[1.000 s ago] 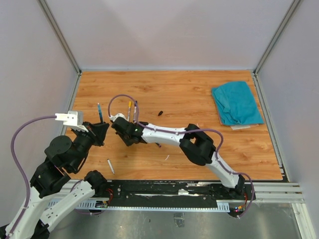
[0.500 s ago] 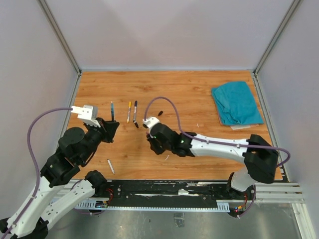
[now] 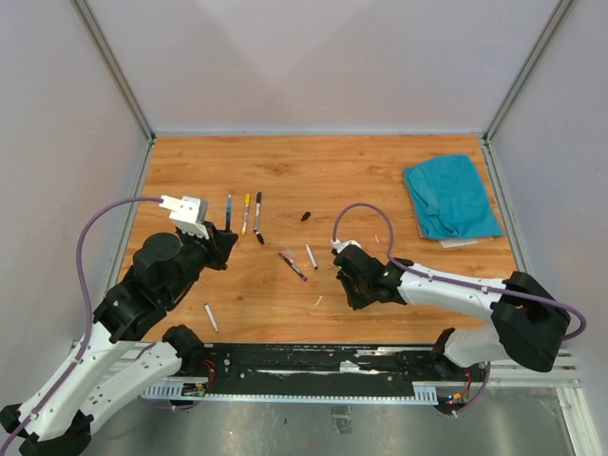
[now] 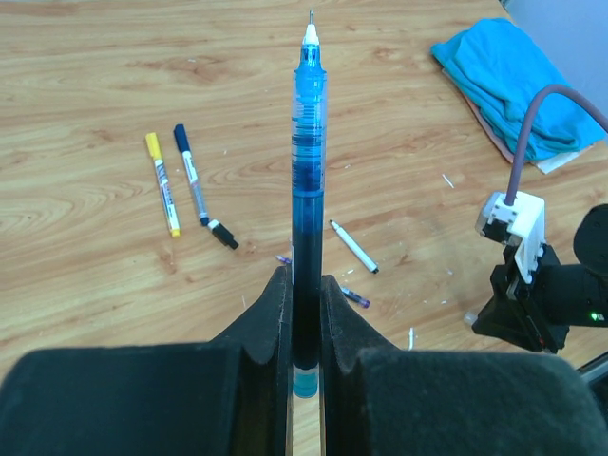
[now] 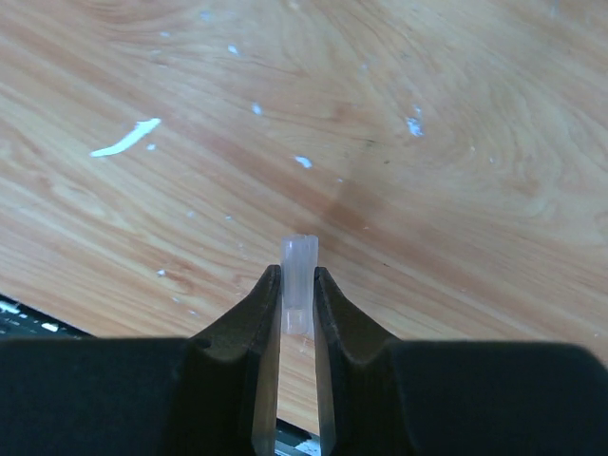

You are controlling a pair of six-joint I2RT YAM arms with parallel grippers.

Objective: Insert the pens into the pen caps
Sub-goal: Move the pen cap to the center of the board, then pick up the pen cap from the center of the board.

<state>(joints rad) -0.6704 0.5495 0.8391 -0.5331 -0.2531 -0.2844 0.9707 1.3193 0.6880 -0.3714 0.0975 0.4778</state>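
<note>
- My left gripper (image 4: 304,285) is pinched narrow on the blue pen (image 4: 306,171). The pen has a slim, see-through barrel with dark ink inside and a fine white tip.
- Its black fingers (image 4: 266,323) clamp the lower barrel, and the tip points away from my wrist.
- My right gripper (image 5: 296,283) is nearly closed on the clear cap (image 5: 299,255), a short, frosted tube that pokes out just past the fingertips.
- My left arm is folded at the elbow and holds the pen over the left part of the bench (image 3: 380,171), which has a smooth orange wood-grain top.
- My right arm stretches low from its base on the right towards the middle, with the gripper tilted down over bare wood flecked with pale scraps.
- The 2 grippers are well apart.
- Just beside my left gripper 2 pens lie side by side: the yellow-ended pen (image 3: 246,214) and the dark-capped pen (image 3: 257,211), both with grey barrels.
- Between my grippers lie the white pen (image 3: 311,256) and the purple-tinted pen (image 3: 293,265), close together but apart.
- A stubby black cap (image 3: 306,216) lies alone beyond them.
- Another small white pen (image 3: 210,316) lies near the front edge, by my left arm.
- A crumpled teal cloth (image 3: 450,196) sits in the far right corner.
</note>
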